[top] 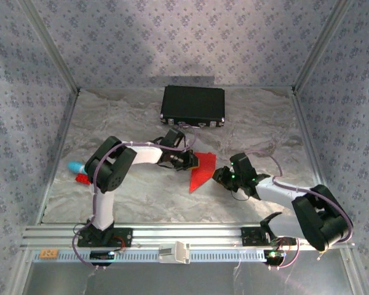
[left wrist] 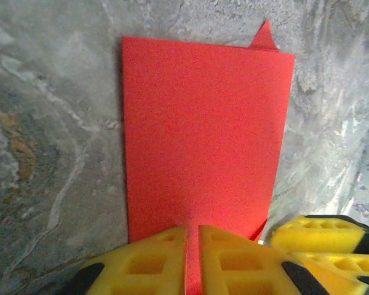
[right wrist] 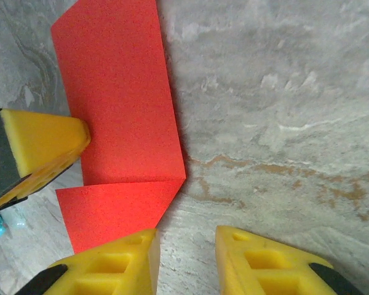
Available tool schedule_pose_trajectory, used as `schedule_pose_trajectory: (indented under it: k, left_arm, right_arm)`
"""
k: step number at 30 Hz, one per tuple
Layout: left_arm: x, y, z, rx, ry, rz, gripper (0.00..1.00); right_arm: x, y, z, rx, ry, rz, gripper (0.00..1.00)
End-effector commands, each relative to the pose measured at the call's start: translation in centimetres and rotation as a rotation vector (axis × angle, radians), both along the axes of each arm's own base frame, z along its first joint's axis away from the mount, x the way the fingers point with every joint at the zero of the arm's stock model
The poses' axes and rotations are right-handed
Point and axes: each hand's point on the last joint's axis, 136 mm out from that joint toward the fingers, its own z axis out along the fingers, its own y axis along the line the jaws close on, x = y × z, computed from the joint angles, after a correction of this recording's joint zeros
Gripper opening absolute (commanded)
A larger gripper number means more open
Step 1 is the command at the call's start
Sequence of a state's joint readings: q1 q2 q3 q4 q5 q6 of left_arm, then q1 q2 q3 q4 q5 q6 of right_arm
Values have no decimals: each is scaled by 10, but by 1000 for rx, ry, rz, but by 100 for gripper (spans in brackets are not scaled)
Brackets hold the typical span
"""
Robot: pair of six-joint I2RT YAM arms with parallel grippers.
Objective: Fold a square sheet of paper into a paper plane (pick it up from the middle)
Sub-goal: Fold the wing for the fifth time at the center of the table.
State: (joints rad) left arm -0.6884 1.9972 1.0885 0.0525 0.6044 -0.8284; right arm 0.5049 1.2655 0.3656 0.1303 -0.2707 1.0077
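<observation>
While my left gripper point(left wrist: 192, 236) squeezes red paper point(left wrist: 203, 135) at bottom middle, my right gripper point(right wrist: 187, 236) has jaws apart, bottom middle.

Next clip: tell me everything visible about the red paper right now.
The red paper is thin, plain, matte and partly folded: a rectangular flap over an angled layer with one pointed corner. It lies on the marbled table. The left gripper pinches one edge; the open right gripper stands beside it.
</observation>
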Motion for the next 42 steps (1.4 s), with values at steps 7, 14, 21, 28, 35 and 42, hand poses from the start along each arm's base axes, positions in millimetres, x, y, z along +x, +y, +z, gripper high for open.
schedule_pose_trajectory:
  k: [7,14,21,28,35,42]
  left_arm:
    - [-11,15,-22,41,44,16,13]
    - [-11,14,-20,35,40,14,13]
    - [-11,14,-19,30,38,12,13]
    - [-11,14,-18,29,38,14,13]
    - [-9,14,-14,30,26,7,13]
    - [-9,13,-12,27,25,7,13]
  right_arm:
    - [18,16,18,129,-43,11,36]
    - [23,16,17,147,-35,-4,35]
    - [28,19,16,183,-40,6,35]
    - [39,24,21,237,-87,44,35]
    - [43,28,25,251,-126,135,33]
    - [47,26,22,258,-125,158,30]
